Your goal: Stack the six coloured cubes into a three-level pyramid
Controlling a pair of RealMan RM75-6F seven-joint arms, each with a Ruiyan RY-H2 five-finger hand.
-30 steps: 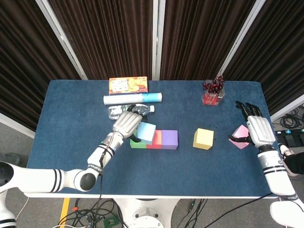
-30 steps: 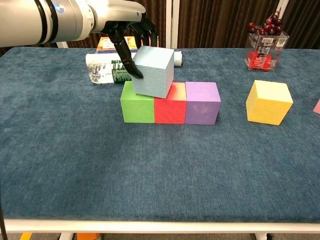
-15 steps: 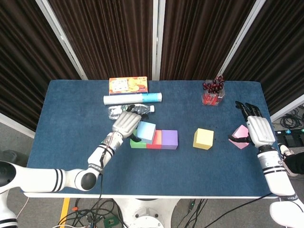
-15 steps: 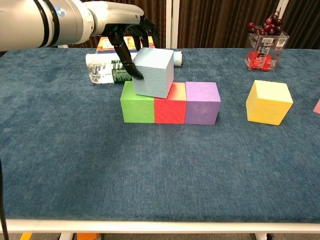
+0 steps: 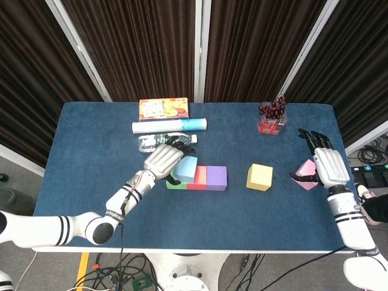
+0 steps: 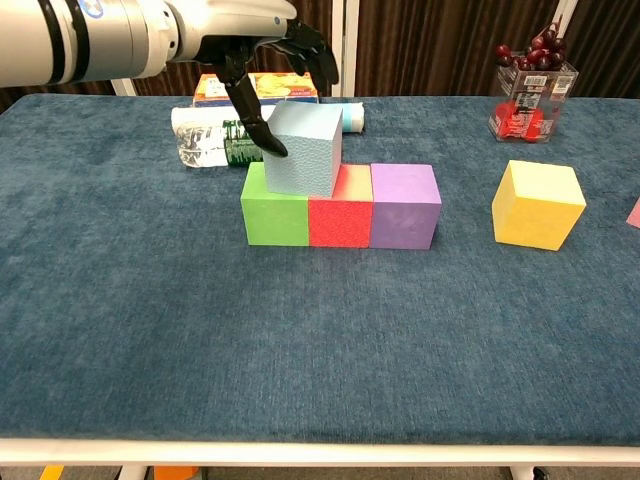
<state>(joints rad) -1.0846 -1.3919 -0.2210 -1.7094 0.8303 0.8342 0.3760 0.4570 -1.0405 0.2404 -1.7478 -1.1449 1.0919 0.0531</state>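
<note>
A green cube (image 6: 273, 215), a red cube (image 6: 340, 215) and a purple cube (image 6: 404, 208) stand in a row. A light blue cube (image 6: 303, 152) sits level on top, across the green and red ones. My left hand (image 6: 260, 30) hovers over it with fingers spread and lifted; only the thumb tip is at the cube's front face. The yellow cube (image 5: 259, 176) stands alone to the right. The pink cube (image 5: 308, 183) lies tilted at the far right, partly hidden by my right hand (image 5: 327, 165), which stays beside it with fingers extended and thumb at the cube.
Behind the row lie a plastic bottle (image 5: 151, 142), a rolled tube (image 5: 170, 125) and an orange snack box (image 5: 163, 108). A clear container of red items (image 5: 272, 118) stands at the back right. The table's right edge runs close to the pink cube.
The left hand's fingers have lifted off the light blue cube and spread. The cube has settled from tilted to level on the green and red cubes. The right hand barely moved.
</note>
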